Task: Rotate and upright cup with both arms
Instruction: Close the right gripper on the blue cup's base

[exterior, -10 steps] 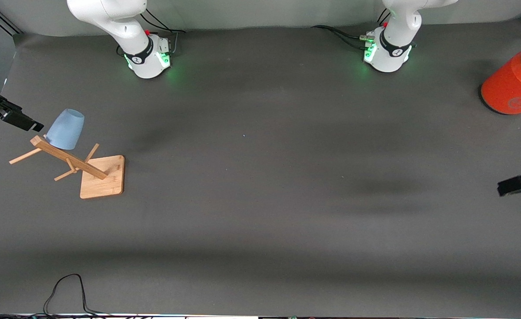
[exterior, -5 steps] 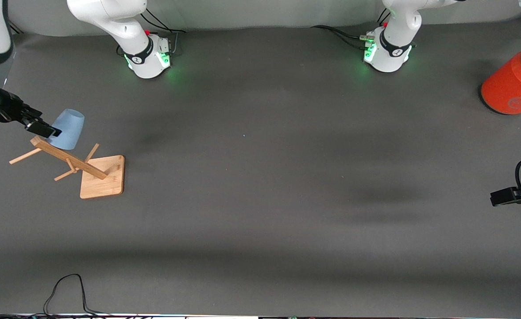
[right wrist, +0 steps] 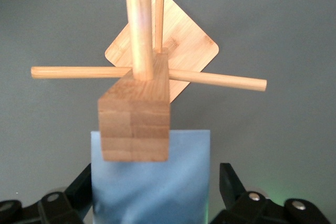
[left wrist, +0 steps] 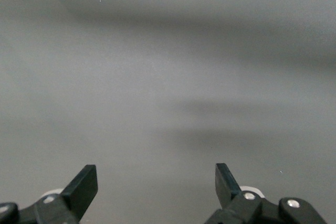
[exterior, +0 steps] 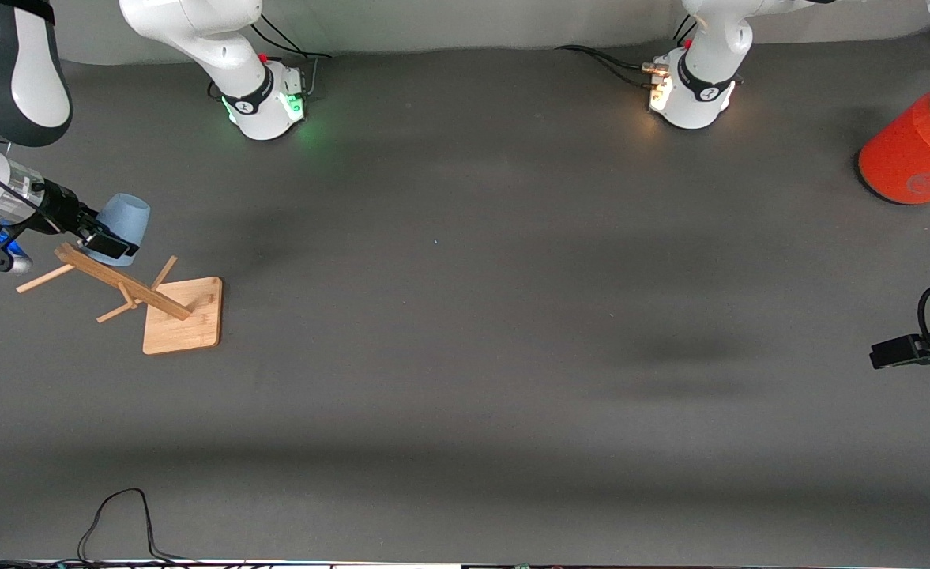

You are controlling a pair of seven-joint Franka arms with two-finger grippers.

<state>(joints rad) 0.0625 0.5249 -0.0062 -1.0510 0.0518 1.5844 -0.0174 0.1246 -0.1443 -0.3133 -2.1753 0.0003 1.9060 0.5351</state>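
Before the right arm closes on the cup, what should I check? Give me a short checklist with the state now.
1. Right gripper open: ok.
2. Cup between its fingers: ok, one on each side.
3. Cup hanging upside down on a peg of the wooden rack: ok.
4. Fingers apart from the rack post: cannot tell.
5. Left gripper open over bare table, waiting: ok.
6. Orange can away from the cup: ok.

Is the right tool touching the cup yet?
Cannot tell. In the right wrist view the right tool straddles the cup, fingers close beside it, but neither contact nor gap shows plainly.
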